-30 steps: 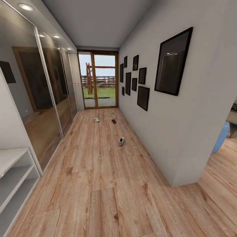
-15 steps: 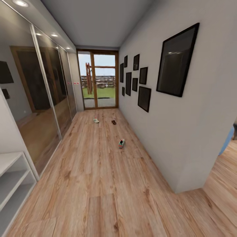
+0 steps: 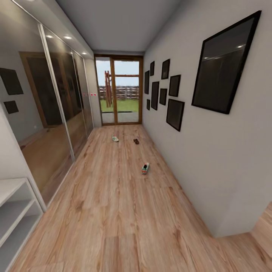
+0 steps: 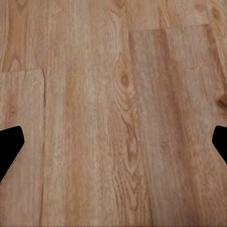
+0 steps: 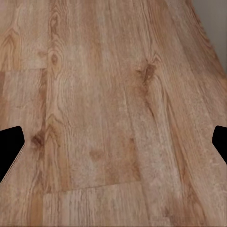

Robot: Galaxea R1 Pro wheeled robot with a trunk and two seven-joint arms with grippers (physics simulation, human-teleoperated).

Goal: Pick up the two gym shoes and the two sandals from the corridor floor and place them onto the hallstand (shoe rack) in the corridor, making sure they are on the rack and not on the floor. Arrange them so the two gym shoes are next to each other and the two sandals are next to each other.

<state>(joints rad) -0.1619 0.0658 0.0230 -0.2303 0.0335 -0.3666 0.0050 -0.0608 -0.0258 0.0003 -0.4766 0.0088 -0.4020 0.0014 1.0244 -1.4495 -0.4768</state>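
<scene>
Head view down a long narrow corridor (image 3: pixel 121 49), off-white walls either side. Light brown wood-plank corridor floor (image 3: pixel 113 211) across the lower half of the frame. Pale grey-white hallstand (image 3: pixel 13 211) at the lower left edge, partly cut off, its top and two open shelf slots bare in the part that shows. Glossy mirrored wardrobe doors (image 3: pixel 56 109) along the left side. Black-framed pictures (image 3: pixel 226 64) on the right wall, one large in the upper right, a cluster of smaller ones nearer the centre. Wood-framed glass doors (image 3: pixel 120 90) at the far end, grass and a fence beyond.

One gym shoe (image 3: pixel 145 168), white with green and red, lying on the floor just right of centre, near the right wall. Second gym shoe (image 3: pixel 115 138) farther off, above centre, close to the glass doors. One brown sandal (image 3: pixel 136 141) just to its right, apart from it. Too small to tell more of any of them.

Left wrist view: floor planks, with the left gripper (image 4: pixel 113 144) seen as two dark fingertips at opposite edges, spread wide, nothing between them. Right wrist view: the same for the right gripper (image 5: pixel 113 144), wide apart and holding nothing, over floor planks.
</scene>
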